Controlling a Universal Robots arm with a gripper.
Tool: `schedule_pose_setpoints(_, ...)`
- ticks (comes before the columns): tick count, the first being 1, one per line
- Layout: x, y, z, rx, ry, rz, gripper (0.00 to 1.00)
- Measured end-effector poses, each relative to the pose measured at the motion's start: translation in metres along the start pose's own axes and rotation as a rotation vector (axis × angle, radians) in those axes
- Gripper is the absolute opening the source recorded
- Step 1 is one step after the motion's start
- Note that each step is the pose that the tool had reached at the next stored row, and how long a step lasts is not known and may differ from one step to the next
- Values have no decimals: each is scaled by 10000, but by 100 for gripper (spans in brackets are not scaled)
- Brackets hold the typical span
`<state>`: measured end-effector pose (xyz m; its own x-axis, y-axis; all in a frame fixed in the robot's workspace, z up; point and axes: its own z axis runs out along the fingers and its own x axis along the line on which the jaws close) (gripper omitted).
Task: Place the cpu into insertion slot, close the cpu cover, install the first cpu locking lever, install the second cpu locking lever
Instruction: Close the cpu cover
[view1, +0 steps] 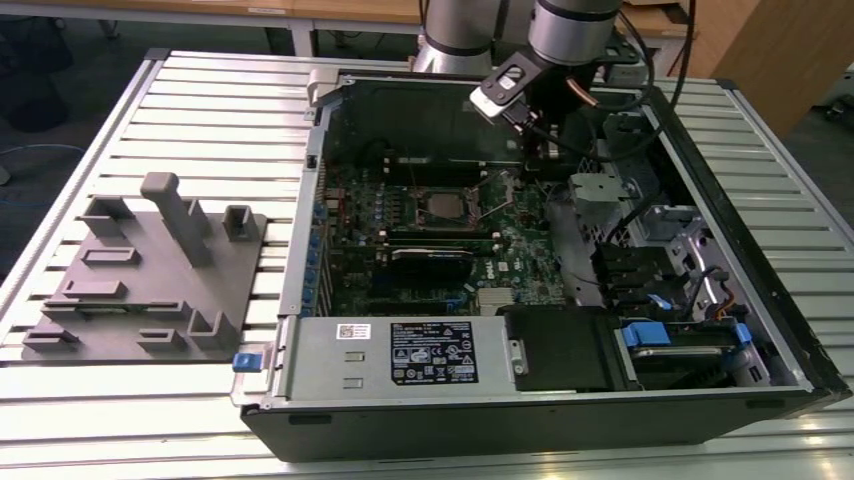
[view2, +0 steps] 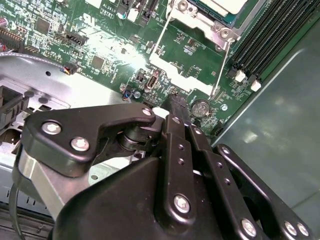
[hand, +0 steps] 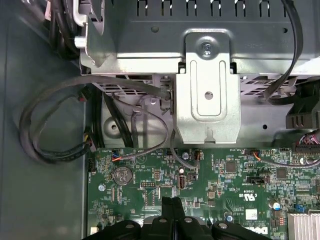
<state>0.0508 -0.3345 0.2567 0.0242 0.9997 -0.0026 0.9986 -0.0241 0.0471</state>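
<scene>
The cpu (view2: 227, 4) sat in the insertion slot (view1: 418, 207) near the middle of the green circuit board (hand: 150, 165), with the cpu cover (view2: 200, 22) apparently down around it. The gripper (hand: 171, 204) hung over the board's edge by the coin battery (hand: 121, 174), its fingers pressed together on nothing. The chip looked light, stiff and fragile underneath, best held by its edges. The wire locking levers (view2: 222, 65) seemed thin and springy, best taken at their hooked ends.
</scene>
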Motion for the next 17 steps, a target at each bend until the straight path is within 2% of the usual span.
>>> schedule_pose_setpoints(3,0,-1,33,-1,-38,-3,10)
schedule_pose_setpoints(11,1,-5,118,-6,-260,-12,10)
schedule_pose_setpoints(14,1,-6,136,-7,-298,-14,10)
schedule_pose_setpoints(17,0,-6,138,-6,-302,-14,10)
